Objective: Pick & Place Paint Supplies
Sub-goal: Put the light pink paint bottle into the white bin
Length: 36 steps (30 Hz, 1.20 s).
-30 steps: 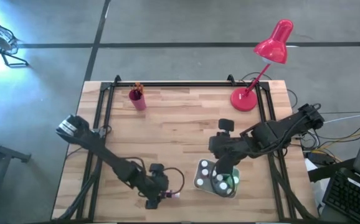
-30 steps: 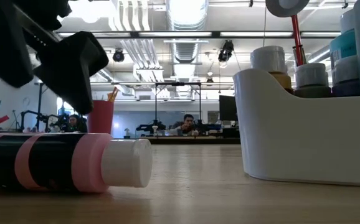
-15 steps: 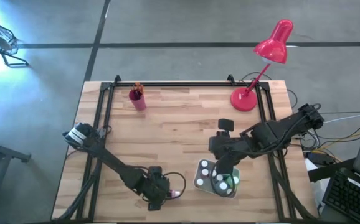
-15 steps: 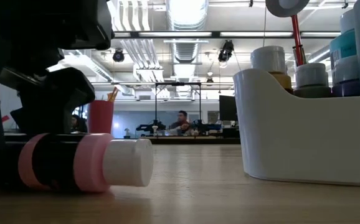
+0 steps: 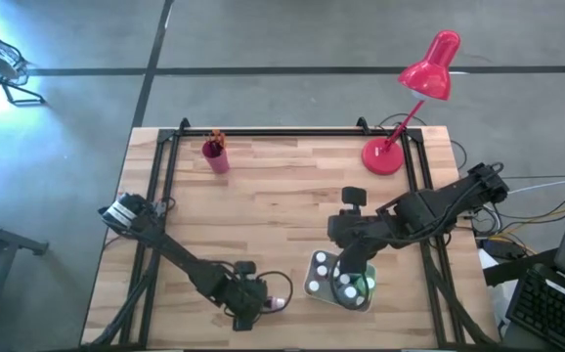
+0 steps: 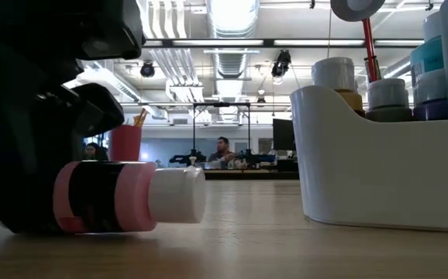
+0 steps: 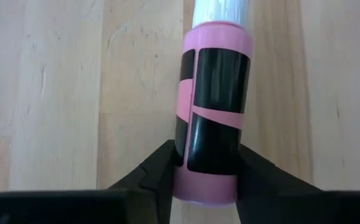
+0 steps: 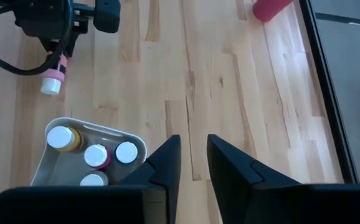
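Left gripper (image 7: 208, 171) has closed, now pinching the pink-and-black white-capped paint bottle (image 7: 214, 112) lying on the wooden table (image 5: 282, 196). Pickup looks ready; right gripper (image 8: 194, 163), jaws slightly apart and empty, hangs over the white tray (image 5: 314, 284)

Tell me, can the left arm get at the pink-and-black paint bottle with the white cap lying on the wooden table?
Probably yes: the left gripper already has its jaws on both sides of the lying pink-and-black paint bottle, pressing its base, and nothing stands between them.
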Available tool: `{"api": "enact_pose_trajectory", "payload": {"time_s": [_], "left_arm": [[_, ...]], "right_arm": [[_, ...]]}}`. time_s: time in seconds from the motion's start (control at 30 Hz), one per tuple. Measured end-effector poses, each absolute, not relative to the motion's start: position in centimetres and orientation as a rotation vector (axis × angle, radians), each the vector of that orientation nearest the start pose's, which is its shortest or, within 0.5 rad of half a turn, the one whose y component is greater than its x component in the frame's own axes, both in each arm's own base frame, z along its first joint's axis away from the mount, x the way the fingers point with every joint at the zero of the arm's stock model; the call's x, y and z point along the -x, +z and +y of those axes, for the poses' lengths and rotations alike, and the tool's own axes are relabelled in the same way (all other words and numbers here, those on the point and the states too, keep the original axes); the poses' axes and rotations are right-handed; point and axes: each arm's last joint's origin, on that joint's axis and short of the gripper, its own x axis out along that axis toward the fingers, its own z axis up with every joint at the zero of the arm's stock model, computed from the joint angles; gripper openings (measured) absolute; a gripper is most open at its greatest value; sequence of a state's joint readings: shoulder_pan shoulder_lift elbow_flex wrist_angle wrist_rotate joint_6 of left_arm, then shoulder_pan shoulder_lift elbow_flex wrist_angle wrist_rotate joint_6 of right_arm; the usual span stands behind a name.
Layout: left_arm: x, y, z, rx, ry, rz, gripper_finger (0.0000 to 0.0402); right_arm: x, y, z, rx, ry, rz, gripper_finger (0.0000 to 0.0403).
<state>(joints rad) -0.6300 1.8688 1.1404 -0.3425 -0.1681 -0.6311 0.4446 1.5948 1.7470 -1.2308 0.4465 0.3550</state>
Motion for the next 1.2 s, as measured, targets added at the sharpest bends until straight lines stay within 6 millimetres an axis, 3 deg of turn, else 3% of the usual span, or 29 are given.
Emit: {"api": "enact_pose_trajectory", "payload": {"time_s": [0.23, 0.47, 0.77, 1.2], "left_arm": [[-29.8, 16.3, -21.0, 0.121, -0.081, 1.021, 0.0123], [-29.7, 21.0, -20.2, 0.017, -0.054, 0.759, 0.0123], [-29.0, 26.1, -18.5, -0.052, 0.02, 0.415, 0.0123], [-28.9, 27.8, -15.8, -0.017, -0.071, 0.123, 0.0123]], "right_arm": [[-27.9, 38.1, 12.0, 0.095, -0.149, 0.964, 0.0054], [-28.0, 38.1, 12.2, 0.072, -0.127, 0.959, 0.0051], [-28.8, 38.6, 12.8, 0.002, -0.042, 0.889, 0.0086], [-28.7, 39.4, 16.0, 0.073, 0.134, 0.754, 0.0142]]}}
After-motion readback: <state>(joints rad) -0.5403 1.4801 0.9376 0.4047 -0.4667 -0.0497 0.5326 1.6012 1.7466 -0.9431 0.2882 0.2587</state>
